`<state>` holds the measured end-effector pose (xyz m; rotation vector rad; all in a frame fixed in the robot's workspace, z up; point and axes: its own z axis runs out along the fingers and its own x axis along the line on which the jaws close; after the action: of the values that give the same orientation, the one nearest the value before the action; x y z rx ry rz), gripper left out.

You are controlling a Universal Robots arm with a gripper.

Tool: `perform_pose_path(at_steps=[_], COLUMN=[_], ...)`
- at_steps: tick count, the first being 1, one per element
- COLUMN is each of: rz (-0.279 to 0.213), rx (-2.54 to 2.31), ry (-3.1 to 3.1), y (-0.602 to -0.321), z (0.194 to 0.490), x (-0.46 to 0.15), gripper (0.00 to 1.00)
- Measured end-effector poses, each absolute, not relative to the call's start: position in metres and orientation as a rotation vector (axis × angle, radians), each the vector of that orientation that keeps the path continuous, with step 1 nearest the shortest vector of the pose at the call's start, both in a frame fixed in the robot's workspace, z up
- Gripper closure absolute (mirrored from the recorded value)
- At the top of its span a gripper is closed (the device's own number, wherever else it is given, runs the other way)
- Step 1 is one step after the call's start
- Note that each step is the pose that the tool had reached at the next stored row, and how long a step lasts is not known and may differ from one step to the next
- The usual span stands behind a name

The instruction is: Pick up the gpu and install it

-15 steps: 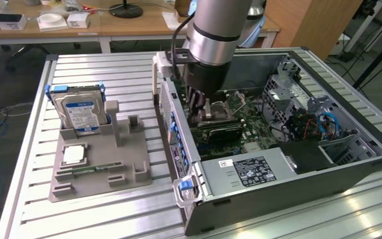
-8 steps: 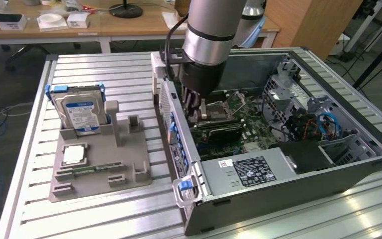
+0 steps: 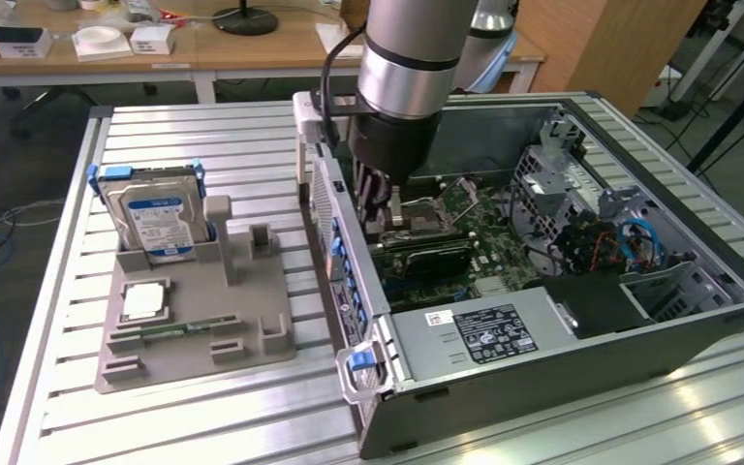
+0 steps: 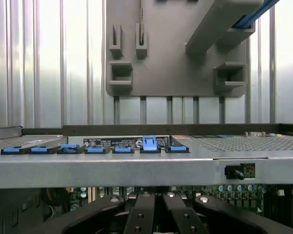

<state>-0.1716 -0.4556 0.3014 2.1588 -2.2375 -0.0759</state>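
Note:
The gpu (image 3: 429, 255) is a black flat card standing on edge on the green motherboard inside the open computer case (image 3: 541, 383). My gripper (image 3: 395, 225) reaches down into the case, its tips right at the card's upper edge near the case's slotted rear wall. In the wrist view the black fingers (image 4: 141, 214) are pressed together with nothing between them, so the gripper (image 4: 154, 209) is shut. I cannot tell whether the tips press on the card. Beyond the fingers, the wrist view takes in the case's metal rim (image 4: 136, 168).
A grey parts holder (image 3: 249, 329) lies at the exterior view's left of the case, carrying a silver hard drive (image 3: 159, 218), a square chip (image 3: 143, 300) and a slim green memory stick (image 3: 178, 329). Blue slot latches (image 4: 149, 144) line the case's rear wall. Drive cages and cables fill the case's far side.

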Motion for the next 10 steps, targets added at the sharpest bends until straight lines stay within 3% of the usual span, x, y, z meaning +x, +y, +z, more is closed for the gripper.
perform_pose_path(at_steps=[10], rz=[-0.070], rx=[2.139], ry=[-2.264], y=[-0.4556], z=[0.3008], x=[-0.1746], gripper=[0.89])
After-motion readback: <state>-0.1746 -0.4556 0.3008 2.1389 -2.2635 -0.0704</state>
